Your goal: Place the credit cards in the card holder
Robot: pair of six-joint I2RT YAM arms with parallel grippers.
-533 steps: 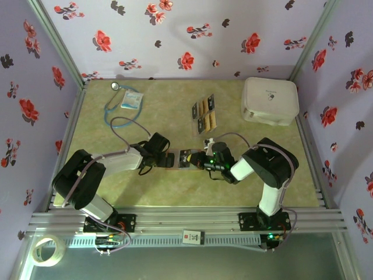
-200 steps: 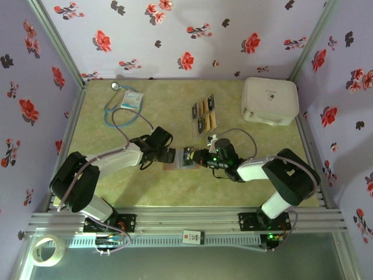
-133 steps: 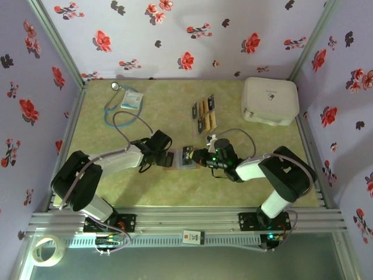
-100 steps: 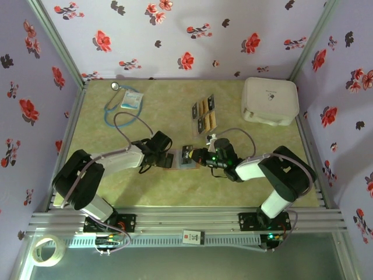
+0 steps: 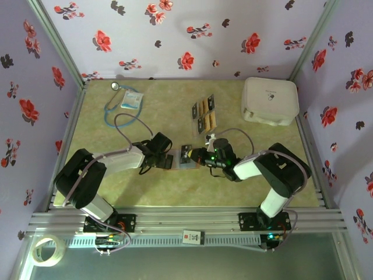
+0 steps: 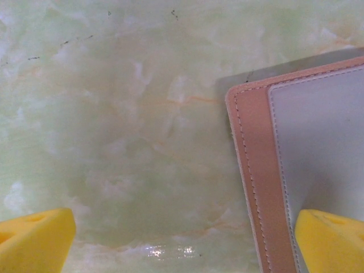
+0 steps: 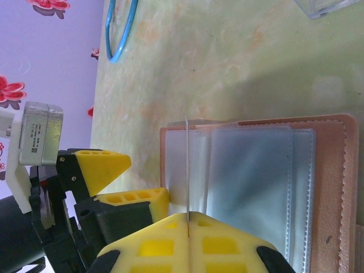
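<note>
Now right tool (image 7: 187, 220) clamped on card (image 7: 186, 165), edge-on over card holder (image 7: 335, 170).

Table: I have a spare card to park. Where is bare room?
Bare: the back stretch between the stethoscope and the loose cards, and the near strip in front of the card holder, between the arms. Crowded: the middle, where the left gripper and the right gripper, gripping a card, meet at the holder.

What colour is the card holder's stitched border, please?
The card holder border is pinkish-brown, clearest in the left wrist view.
</note>
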